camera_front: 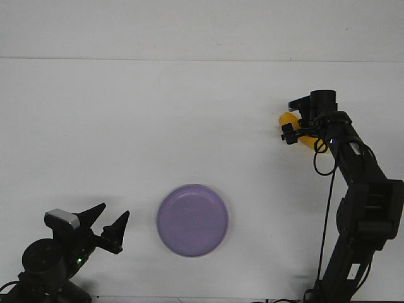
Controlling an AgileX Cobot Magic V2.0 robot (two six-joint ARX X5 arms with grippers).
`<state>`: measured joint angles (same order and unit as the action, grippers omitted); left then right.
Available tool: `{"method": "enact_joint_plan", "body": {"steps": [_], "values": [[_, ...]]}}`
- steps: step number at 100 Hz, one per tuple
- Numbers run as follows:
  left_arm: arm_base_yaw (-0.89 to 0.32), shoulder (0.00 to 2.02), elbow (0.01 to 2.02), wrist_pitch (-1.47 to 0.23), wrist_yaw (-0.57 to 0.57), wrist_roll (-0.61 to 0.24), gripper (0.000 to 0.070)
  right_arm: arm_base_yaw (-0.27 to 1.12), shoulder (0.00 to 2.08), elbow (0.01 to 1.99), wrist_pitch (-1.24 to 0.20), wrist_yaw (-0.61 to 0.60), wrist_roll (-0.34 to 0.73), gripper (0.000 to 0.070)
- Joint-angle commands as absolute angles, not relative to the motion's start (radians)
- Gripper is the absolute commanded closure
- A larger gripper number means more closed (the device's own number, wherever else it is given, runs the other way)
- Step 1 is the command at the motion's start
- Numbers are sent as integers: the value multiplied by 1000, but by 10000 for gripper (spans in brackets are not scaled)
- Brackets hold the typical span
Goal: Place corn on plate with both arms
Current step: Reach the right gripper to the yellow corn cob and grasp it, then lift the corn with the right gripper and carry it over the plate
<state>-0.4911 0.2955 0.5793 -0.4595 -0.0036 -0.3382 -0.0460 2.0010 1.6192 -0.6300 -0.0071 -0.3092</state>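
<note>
While mostly hidden, yellow corn [289, 120] between right pincer's open jaws, left pincer [112, 222] spread.

We see a plain white table [126, 126] stretching across the whole view, with a faint line running along its far edge. Lying flat on it near the front, a little left of centre, is the round lavender plate [192, 220]. The plate casts a thin shadow around its rim.

The right gripper [291, 120] reaches over the corn [294, 129], the empty plate [192, 220] well apart beside the open-fingered left gripper [108, 222].
</note>
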Motion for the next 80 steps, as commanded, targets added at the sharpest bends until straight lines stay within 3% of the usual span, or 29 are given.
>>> {"method": "enact_joint_plan", "body": {"steps": [1, 51, 59, 69, 80], "values": [[-496, 301, 588, -455, -7, -333, 198, -44, 2033, 1644, -610, -4, -334, 144], [-496, 301, 588, -455, -8, -333, 198, -46, 2068, 1644, -588, -26, -336, 175], [-496, 301, 588, -455, -8, -333, 198, -46, 2077, 1644, -586, -16, -336, 224], [-496, 301, 588, -455, -8, -333, 198, -46, 2077, 1644, -589, 4, -329, 384], [-496, 301, 588, -455, -8, -333, 198, -46, 2077, 1644, -599, 25, -325, 457]]}}
